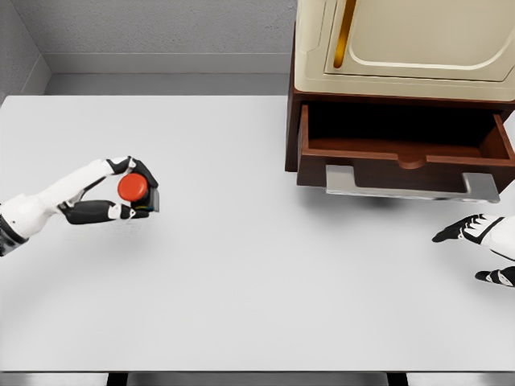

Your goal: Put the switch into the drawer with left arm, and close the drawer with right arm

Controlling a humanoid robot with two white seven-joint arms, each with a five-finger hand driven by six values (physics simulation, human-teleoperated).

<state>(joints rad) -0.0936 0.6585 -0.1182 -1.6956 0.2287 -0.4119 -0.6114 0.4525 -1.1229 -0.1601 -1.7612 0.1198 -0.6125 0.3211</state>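
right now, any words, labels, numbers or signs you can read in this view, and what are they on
None: no readable text shows in the head view.
switch, held in the left hand: plain red button, no marking visible.
drawer, open, with its grey handle: no label.
cabinet above it: cream panel, no lettering.
table: blank white.
right hand, fingers open: no marking.

A wide white table (241, 281) fills most of the scene, its near edge running along the bottom with dark gaps below it. At the far right stands a cream cabinet (402, 44) with a rounded panel door and an amber strip (344, 32) near its left edge. Behind the table, a grey textured wall (153, 24) meets a pale grey floor (161, 84).
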